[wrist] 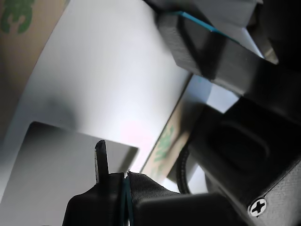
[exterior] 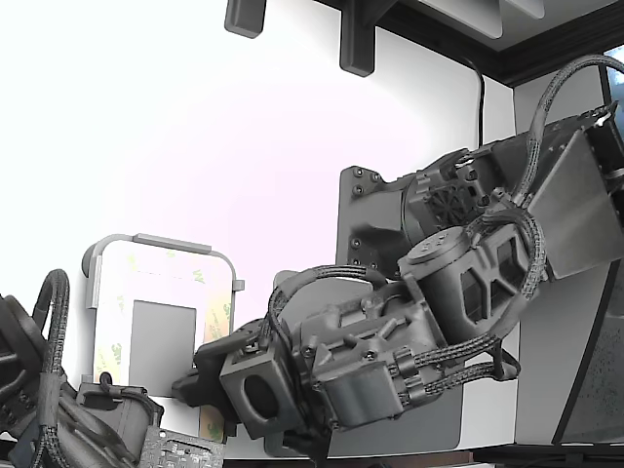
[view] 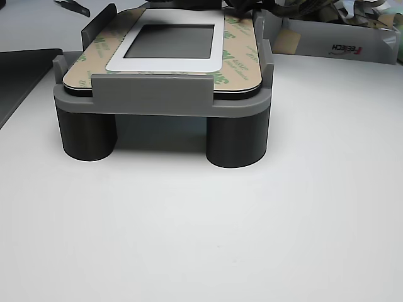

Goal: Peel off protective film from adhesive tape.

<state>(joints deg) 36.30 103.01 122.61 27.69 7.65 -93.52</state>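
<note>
1. One tan film (view: 242, 56), matte with faint green print, borders a white plate (view: 170, 60) that has one grey square in its middle.
2. One grey plastic frame (view: 151, 94) on two dark round legs holds the plate.
3. One dark gripper (exterior: 200, 375) sits at the plate's corner; whether its fingers are spread or pressed together, I cannot tell.

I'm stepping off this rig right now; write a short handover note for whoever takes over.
Gripper: low at the plate's near edge in the exterior view; open or shut cannot be told.
Tan protective film with green 3M print lies flat along the borders of the white plate with a grey square, held in the grey plastic frame.
Done: nothing visibly peeled.
Left: lift the film off.
</note>
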